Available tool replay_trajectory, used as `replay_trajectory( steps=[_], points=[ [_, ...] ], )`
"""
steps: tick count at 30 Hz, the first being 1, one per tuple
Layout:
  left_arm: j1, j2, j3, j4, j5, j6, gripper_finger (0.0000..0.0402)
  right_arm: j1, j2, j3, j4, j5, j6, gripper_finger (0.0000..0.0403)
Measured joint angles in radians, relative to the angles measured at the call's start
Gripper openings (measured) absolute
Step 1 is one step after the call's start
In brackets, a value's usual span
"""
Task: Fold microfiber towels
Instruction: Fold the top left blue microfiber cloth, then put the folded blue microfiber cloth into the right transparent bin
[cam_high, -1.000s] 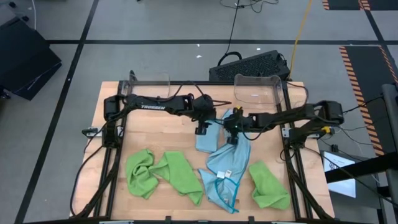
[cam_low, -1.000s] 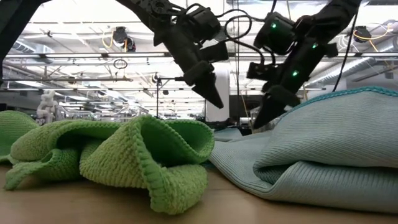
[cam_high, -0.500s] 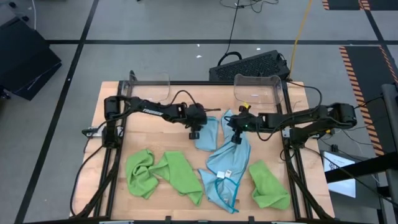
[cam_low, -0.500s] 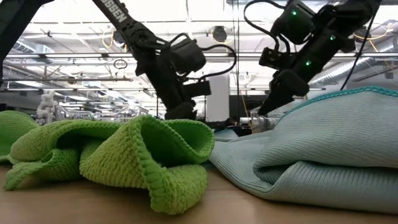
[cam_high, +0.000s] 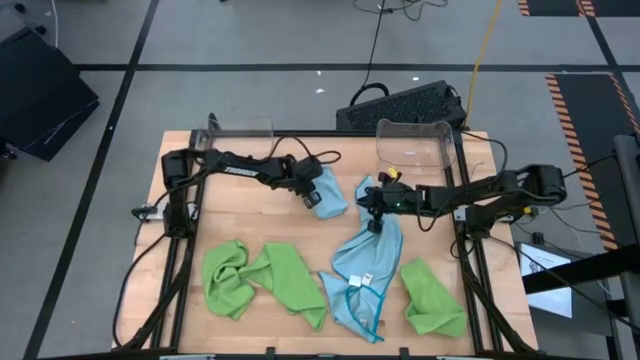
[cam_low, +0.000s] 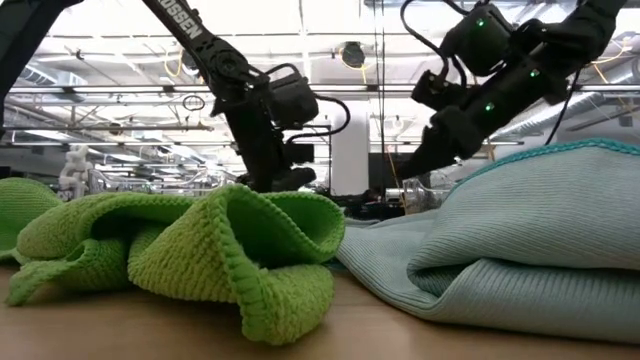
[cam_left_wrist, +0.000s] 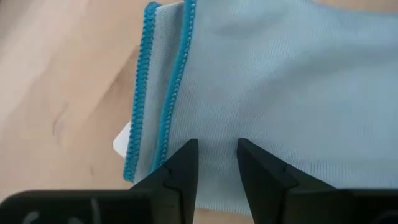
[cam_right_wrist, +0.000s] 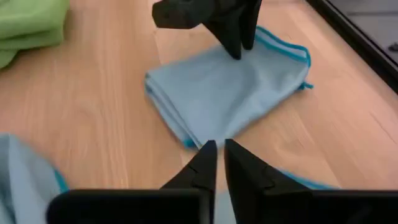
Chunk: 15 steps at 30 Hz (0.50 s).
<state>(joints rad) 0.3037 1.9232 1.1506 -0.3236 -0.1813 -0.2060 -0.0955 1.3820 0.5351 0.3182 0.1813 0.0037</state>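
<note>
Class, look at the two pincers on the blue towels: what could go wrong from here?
1. The left pincer seems to pinch only the top layers of the folded blue towel; a pull could open the fold.
2. The right pincer sits at the crumpled blue towel, close to the left one; the arms might collide, or drag that towel onto the folded one.

Folded blue towel (cam_high: 328, 192), crumpled blue towel (cam_high: 362, 270), green towels (cam_high: 265, 278)
</note>
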Motion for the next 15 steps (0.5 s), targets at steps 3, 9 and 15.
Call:
replay_trajectory(
  steps=[3, 9, 15],
  points=[
    [-0.026, -0.055, -0.001, -0.01, -0.004, -0.001, 0.0113, 0.023, 0.082, 0.016, 0.065, -0.001, -0.019, 0.0064],
    [-0.093, -0.166, 0.001, -0.035, -0.101, 0.043, 0.0113, 0.095, 0.257, 0.163, 0.066, 0.0, -0.091, 0.0141],
    [-0.149, -0.204, -0.036, -0.027, -0.197, 0.028, 0.0113, 0.127, 0.413, 0.365, -0.125, 0.056, -0.181, 0.0187]
  ],
)
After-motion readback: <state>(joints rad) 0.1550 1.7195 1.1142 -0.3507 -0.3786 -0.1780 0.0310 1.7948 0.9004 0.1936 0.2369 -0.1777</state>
